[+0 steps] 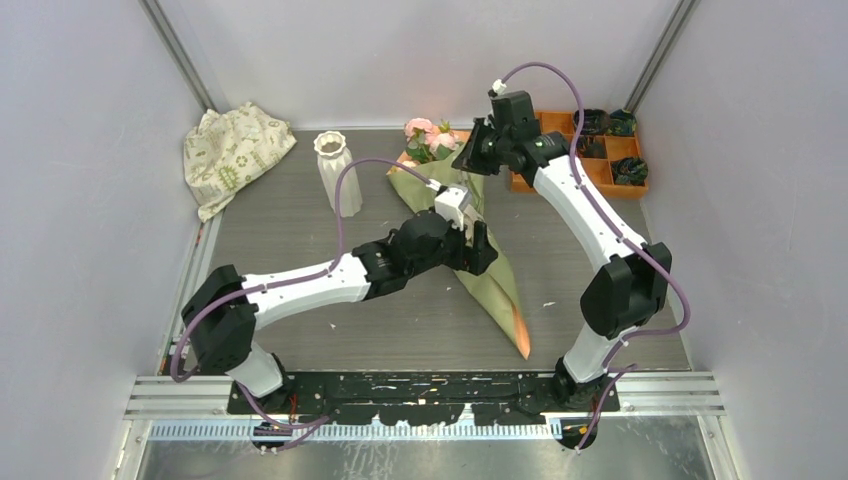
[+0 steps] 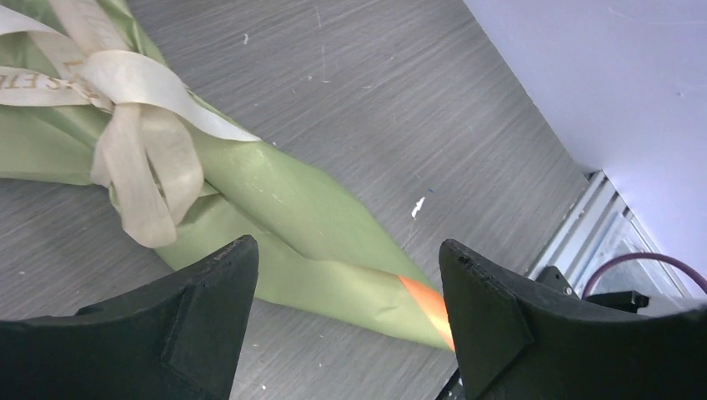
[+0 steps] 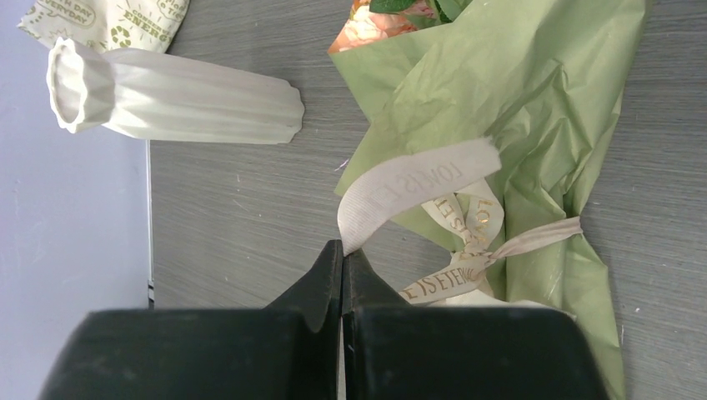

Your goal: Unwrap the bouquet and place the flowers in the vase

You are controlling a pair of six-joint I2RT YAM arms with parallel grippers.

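The bouquet (image 1: 495, 285), an olive-green paper cone with an orange lining, lies on the table, its pink flowers (image 1: 428, 135) toward the back. A cream ribbon bow (image 2: 133, 108) ties its middle. My right gripper (image 3: 343, 250) is shut on one ribbon tail (image 3: 417, 179), which arcs up from the knot; in the top view this gripper (image 1: 465, 158) is above the bouquet's wide end. My left gripper (image 2: 346, 258) is open, hovering over the cone's narrow lower half (image 2: 317, 250) with nothing between its fingers. The white ribbed vase (image 1: 335, 170) stands upright left of the bouquet.
A cream printed cloth bag (image 1: 235, 150) lies in the back left corner. An orange compartment tray (image 1: 600, 150) with dark items sits at the back right. White walls close three sides, and a metal rail (image 1: 430, 385) runs along the near edge.
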